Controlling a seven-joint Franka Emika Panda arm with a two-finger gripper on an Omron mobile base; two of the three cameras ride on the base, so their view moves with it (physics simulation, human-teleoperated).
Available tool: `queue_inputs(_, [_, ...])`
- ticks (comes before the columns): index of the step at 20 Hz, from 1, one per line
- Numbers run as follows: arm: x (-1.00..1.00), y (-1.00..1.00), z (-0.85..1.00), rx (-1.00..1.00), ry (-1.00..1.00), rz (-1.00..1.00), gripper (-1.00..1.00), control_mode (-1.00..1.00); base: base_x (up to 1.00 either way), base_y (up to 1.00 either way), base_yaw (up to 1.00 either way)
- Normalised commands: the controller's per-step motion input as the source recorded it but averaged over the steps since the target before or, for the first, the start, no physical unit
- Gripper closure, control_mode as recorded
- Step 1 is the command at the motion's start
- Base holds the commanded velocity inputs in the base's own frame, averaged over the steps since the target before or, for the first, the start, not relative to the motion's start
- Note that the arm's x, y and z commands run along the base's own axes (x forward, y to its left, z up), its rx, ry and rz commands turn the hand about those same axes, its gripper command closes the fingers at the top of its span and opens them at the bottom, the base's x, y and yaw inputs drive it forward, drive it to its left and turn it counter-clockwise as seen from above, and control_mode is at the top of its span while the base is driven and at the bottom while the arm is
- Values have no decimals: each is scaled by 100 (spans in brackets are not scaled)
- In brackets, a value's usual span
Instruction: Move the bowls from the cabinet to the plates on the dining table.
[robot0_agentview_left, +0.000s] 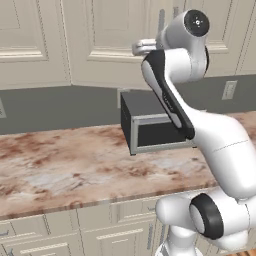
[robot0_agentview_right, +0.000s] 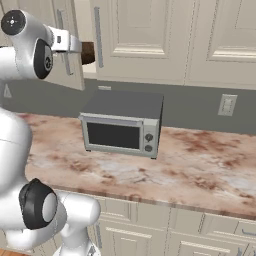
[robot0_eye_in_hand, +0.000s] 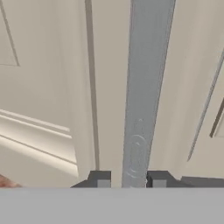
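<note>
My gripper (robot0_eye_in_hand: 129, 179) is raised to the beige wall cabinet (robot0_agentview_right: 135, 30). Its two tips stand on either side of a long vertical metal bar handle (robot0_eye_in_hand: 144, 87), and the bar takes up nearly all of the gap. In the right base view the gripper (robot0_agentview_right: 75, 46) holds that door (robot0_agentview_right: 65, 65) swung partly out. Behind the door's edge a dark-brown wooden bowl (robot0_agentview_right: 88, 52) shows on the shelf. From the left base view the hand (robot0_agentview_left: 139, 48) sits at the handle (robot0_agentview_left: 161, 22). The plates are out of view.
A grey microwave (robot0_agentview_right: 122, 130) stands on the pinkish-brown marbled kitchen countertop (robot0_agentview_right: 200, 160), directly under the cabinet. Beige drawer fronts (robot0_agentview_left: 55, 235) run below the top. A wall outlet (robot0_agentview_right: 227, 105) sits at the right.
</note>
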Motion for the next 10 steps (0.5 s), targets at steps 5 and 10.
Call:
queue_inputs(5, [-64,48,0,0,-14,2,100,-100,0,0,0])
queue_inputs(10, [-56,48,0,0,-10,3,100,-100,0,0,0])
